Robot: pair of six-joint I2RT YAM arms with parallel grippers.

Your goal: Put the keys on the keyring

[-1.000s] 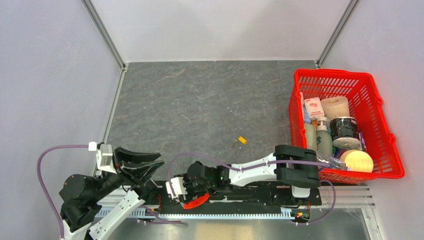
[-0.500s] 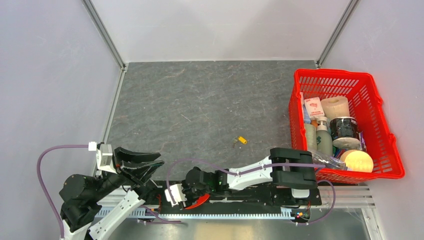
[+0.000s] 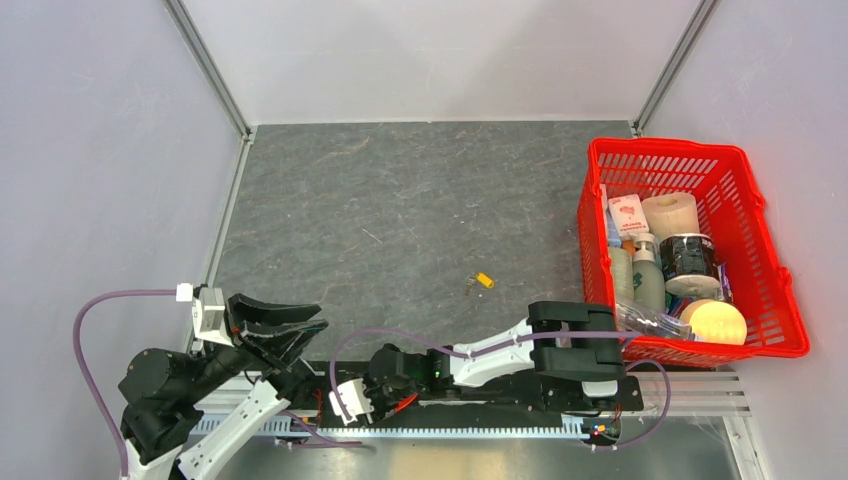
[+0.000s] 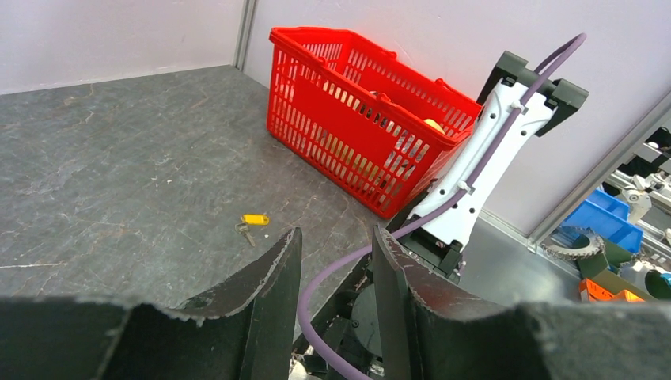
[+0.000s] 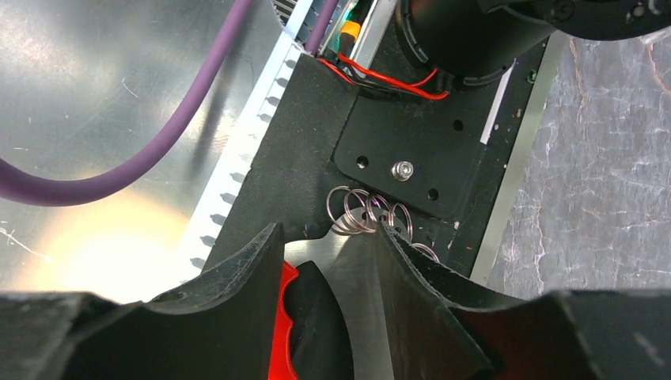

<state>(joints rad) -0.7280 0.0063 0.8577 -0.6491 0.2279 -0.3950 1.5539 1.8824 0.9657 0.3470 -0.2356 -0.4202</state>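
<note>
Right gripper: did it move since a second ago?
Yes. The right gripper slid toward the arms' bases, farther from the yellow-tagged key, which stayed put.

Overhead rear view, wrist close-ups, basket [image 3: 665,150] shared

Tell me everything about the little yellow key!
The key is tiny: a yellow plastic tag joined to a small silvery metal key. It lies flat and alone on the near half of the grey table, a little way from the red basket. Only the table touches it. Its teeth are too small to see.
</note>
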